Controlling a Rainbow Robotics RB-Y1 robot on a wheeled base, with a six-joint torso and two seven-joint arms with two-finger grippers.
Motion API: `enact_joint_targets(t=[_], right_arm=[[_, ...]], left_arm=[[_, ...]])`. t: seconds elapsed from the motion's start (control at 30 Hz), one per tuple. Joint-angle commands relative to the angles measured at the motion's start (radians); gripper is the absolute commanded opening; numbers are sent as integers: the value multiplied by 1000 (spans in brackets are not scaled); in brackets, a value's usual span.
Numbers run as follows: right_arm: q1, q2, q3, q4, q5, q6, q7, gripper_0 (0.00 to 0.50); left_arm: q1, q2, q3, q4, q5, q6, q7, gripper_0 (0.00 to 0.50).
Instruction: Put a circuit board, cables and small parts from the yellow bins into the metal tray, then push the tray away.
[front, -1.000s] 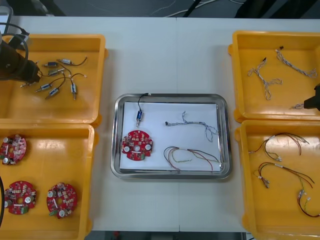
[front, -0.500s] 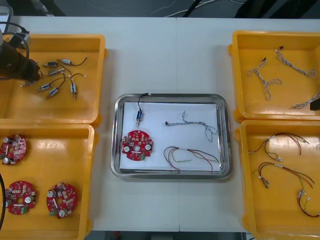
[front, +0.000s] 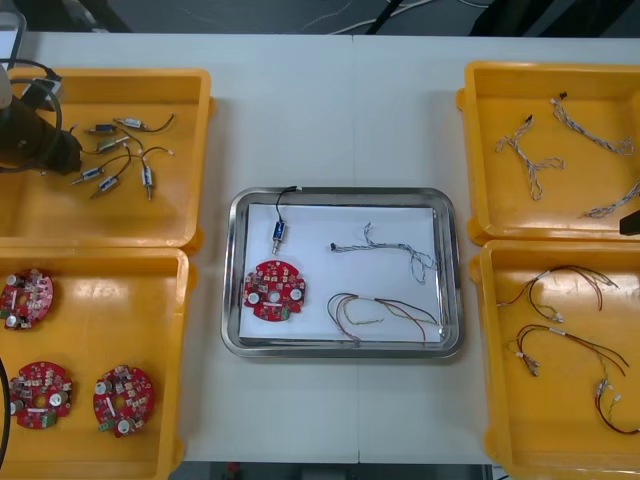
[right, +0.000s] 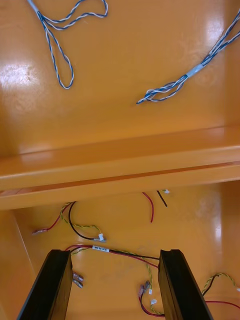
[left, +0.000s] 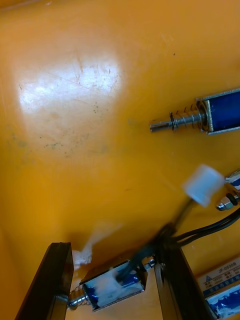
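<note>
My left gripper (front: 48, 152) is low in the far left yellow bin (front: 60, 215), at the left end of several small metal parts (front: 118, 160). In the left wrist view its fingers (left: 116, 245) hold a blue-bodied small metal part (left: 107, 290) lengthwise, and the part fills the gap between them. That part's black lead and white plug (left: 202, 185) stick out past one finger. The metal tray (front: 340, 195) holds a red circuit board (front: 275, 290), a small part (front: 279, 233), a blue and white cable (front: 390, 250) and a red and yellow cable (front: 385, 312). My right gripper (front: 630, 222) is open (right: 116, 252) at the right edge.
Three circuit boards (front: 122, 400) lie in the near left bin. The far right bin (front: 480, 150) holds twisted cables (right: 55, 45); the near right bin (front: 490, 400) holds red and yellow cables (right: 125, 255). The rim between the right bins (right: 120, 170) lies ahead of the right fingers.
My left gripper has shifted slightly toward the near side within the parts bin. The right gripper has drawn back toward the right edge. The tray's contents have not moved.
</note>
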Motion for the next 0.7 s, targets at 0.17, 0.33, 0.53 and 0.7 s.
enact_joint_targets(t=[0.17, 0.33, 0.53, 0.7], right_arm=[[51, -44, -33, -73, -9, 3, -32, 500], [57, -44, -36, -75, -16, 3, -32, 500], [60, -44, -36, -84, -19, 3, -30, 500], [60, -44, -36, -95, -25, 3, -32, 500]], left_arm=[[14, -7, -11, -44, 6, 27, -132, 265], [14, -8, -11, -49, 13, 36, -126, 0], [14, -7, -11, -56, 21, 39, -123, 0], [2, -7, 5, -70, 29, 83, -118, 0]])
